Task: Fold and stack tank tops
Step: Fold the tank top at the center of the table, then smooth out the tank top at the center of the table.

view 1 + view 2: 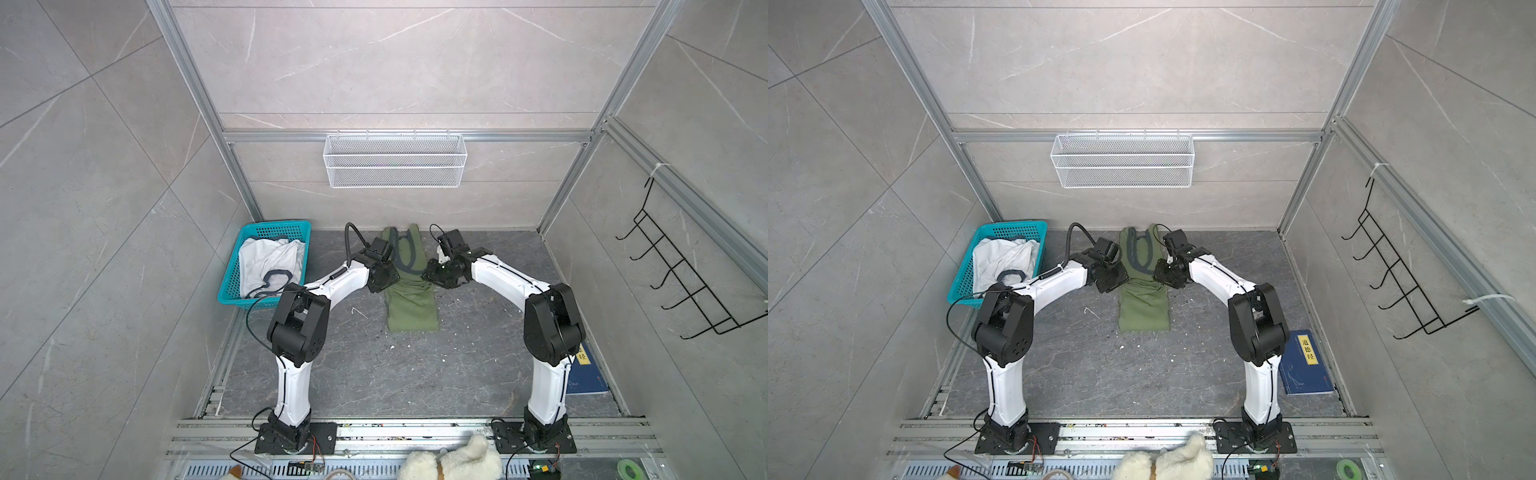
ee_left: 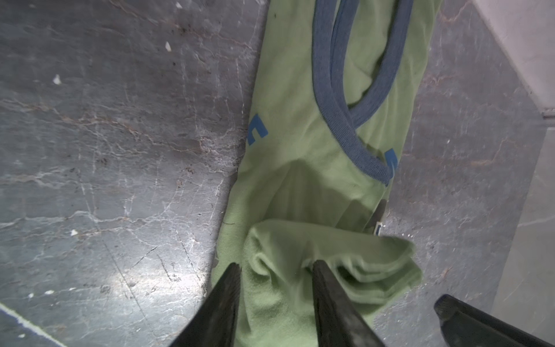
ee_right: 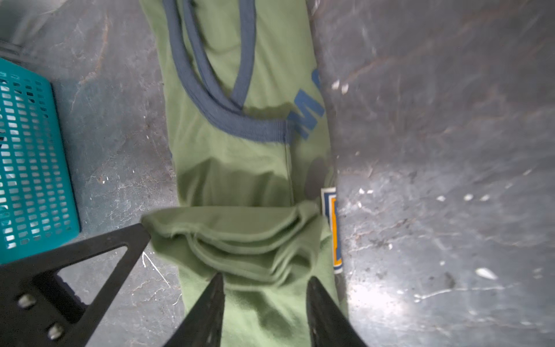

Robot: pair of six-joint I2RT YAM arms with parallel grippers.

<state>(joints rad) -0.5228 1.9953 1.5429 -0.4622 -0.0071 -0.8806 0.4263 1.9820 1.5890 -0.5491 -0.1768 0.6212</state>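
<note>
I count two tank tops: the olive tank top (image 1: 411,303) lies folded lengthwise mid-table, and the white tank top (image 1: 266,262) sits in the teal basket (image 1: 276,226). Only the wrist views show the left gripper (image 2: 276,267) and right gripper (image 3: 265,279) parted over a bunched fold of the olive one. A top view shows the blue board (image 1: 1304,365) with its label whole: 道德经.

I read the olive green tank top (image 1: 411,307) as plain cloth edged with dark navy trim (image 3: 255,129). It carries blue lettering (image 3: 306,117) and an orange, navy and white badge (image 3: 332,228). The white tank top (image 1: 270,262) has the same dark trim, set against the teal perforated basket (image 1: 274,228). My tabletop (image 1: 415,374) is dark grey, marbled with pale veins. The wire basket (image 1: 395,160) is white mesh, the hook rack (image 1: 688,270) is black, the book (image 1: 1304,374) is deep blue with a yellow label, and the plush toy (image 1: 457,461) is cream-white.
</note>
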